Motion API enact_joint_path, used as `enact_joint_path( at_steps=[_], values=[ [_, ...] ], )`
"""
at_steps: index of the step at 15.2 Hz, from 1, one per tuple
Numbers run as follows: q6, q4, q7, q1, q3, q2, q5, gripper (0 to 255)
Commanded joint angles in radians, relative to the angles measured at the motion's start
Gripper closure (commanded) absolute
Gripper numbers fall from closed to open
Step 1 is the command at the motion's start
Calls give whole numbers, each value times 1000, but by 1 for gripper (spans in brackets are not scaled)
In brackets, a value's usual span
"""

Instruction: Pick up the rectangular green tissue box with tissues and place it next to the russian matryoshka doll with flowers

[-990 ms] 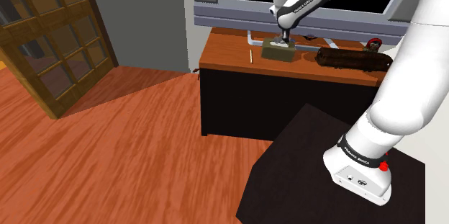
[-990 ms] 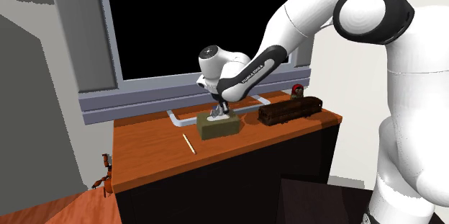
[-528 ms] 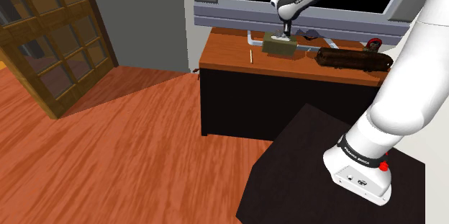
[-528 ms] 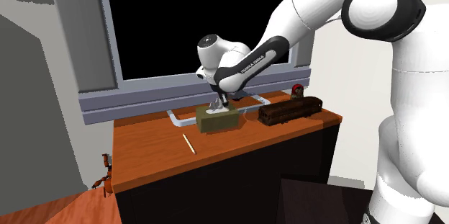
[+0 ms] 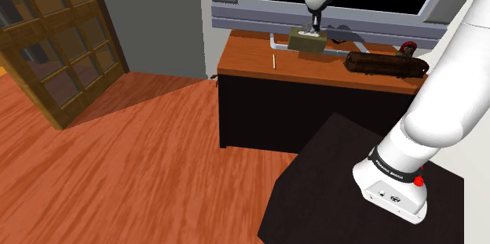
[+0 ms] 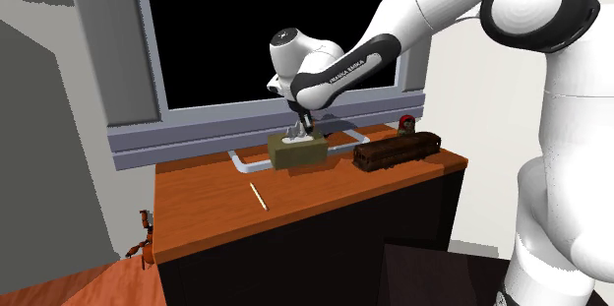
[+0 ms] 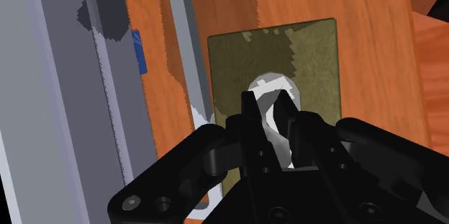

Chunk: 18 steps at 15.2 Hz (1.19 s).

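Olive rectangular tissue box (image 6: 298,153) with white tissue (image 7: 268,88)

I log a wooden tabletop (image 5: 251,66); on it a thin pale stick (image 5: 272,60) and, well apart, a long dark brown object (image 5: 385,65). Grey frame (image 6: 240,163) near the window sill (image 6: 177,142). Glazed wooden door (image 5: 55,38) across the plank floor (image 5: 141,164).
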Motion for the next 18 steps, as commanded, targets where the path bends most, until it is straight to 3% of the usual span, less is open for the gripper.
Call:
enact_joint_path(
  at_steps=[1, 18],
  values=[
    [-20, 13, -13, 1, 1, -10, 5, 255],
    [-204, 172, -121, 12, 11, -58, 49, 255]
  ],
)
